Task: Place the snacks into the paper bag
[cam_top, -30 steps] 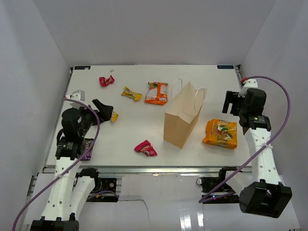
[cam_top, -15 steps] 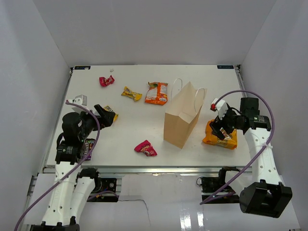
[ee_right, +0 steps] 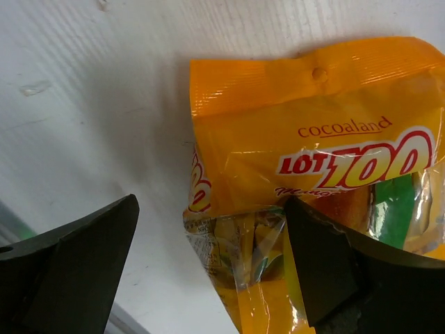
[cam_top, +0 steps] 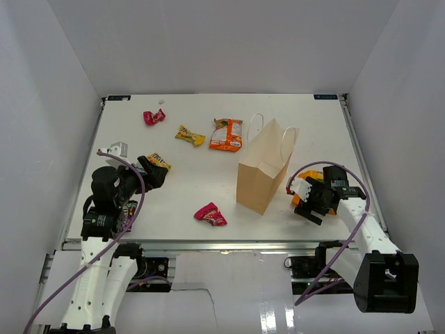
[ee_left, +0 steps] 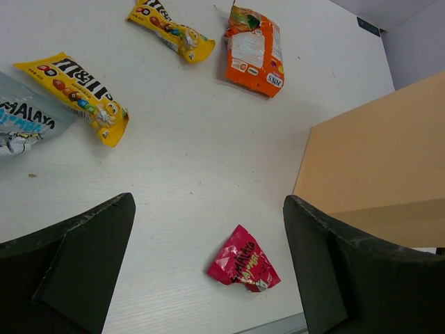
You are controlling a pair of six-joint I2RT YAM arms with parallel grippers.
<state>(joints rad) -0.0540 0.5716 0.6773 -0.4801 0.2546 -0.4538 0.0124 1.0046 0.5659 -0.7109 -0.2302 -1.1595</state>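
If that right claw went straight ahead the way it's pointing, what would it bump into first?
Most likely the orange snack bag, which lies directly ahead of the open right gripper.

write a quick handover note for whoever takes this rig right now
Left gripper: open, empty, above the table near the pink-red packet.
Right gripper: open, jaws around one end of the orange chip bag, not closed.
Paper bag: upright mid-table.
Done: nothing visibly bagged.
Left: grasp and bag the orange chip bag, then the small orange packet, far yellow packet, M&M's packet, far pink packet, pink-red packet.
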